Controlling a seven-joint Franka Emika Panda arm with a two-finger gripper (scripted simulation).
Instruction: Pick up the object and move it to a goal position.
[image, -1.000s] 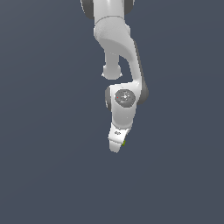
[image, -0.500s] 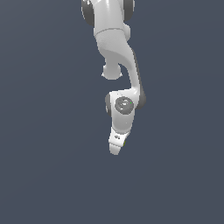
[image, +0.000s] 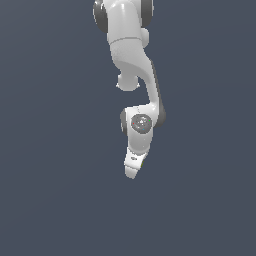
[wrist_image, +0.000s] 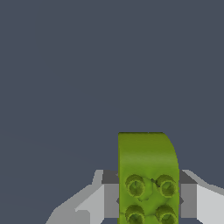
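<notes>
The object (wrist_image: 148, 175) is a lime-green studded block with one rounded corner. In the wrist view it fills the space between my two fingers, one grey pad (wrist_image: 109, 194) pressing each side. In the exterior view the white arm hangs down in mid-picture and my gripper (image: 132, 169) points downward, shut on the object (image: 142, 162), of which only a thin green sliver shows at the hand's edge. The block is held above the plain dark grey ground.
Only uniform dark grey ground (image: 60, 200) surrounds the arm in both views. No other object, container or edge shows.
The arm has moved a little lower in the exterior view and the hand has turned, so less of the green block shows beside the gripper than a second ago.
</notes>
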